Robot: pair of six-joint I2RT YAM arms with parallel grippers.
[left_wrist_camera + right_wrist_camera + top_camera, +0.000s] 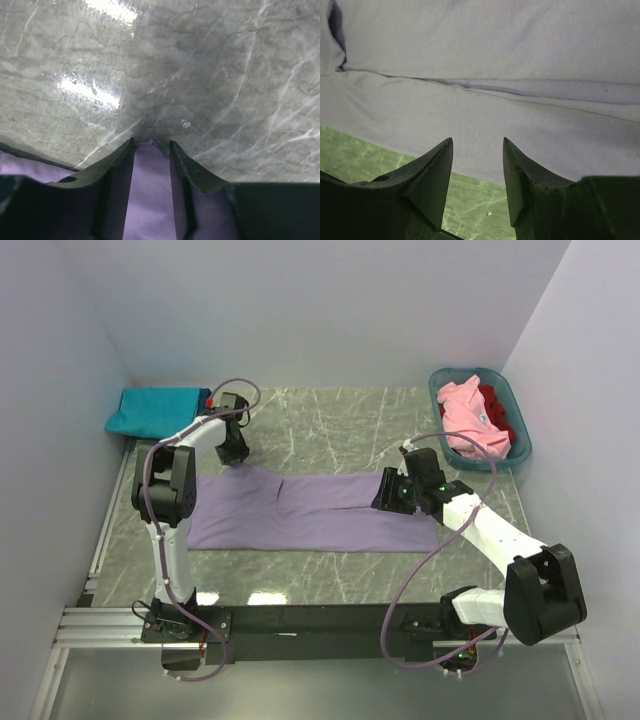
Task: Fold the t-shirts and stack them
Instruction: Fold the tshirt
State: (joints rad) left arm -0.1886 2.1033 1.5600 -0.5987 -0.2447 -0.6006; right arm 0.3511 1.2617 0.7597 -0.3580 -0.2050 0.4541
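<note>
Lavender t-shirt [310, 512] lies flat, folded lengthwise.

Red shirt [497, 412] mostly under pink [470, 420]

No text, label, brand, number or sign is readable in any view

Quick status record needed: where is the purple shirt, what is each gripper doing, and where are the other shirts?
purple shirt: flat on the table, partly folded
left gripper: at the shirt's far-left corner, cloth between its fingers
right gripper: open, at the shirt's right edge
teal shirt: folded, far-left corner
pink shirt: in the basket, over a red shirt
</note>
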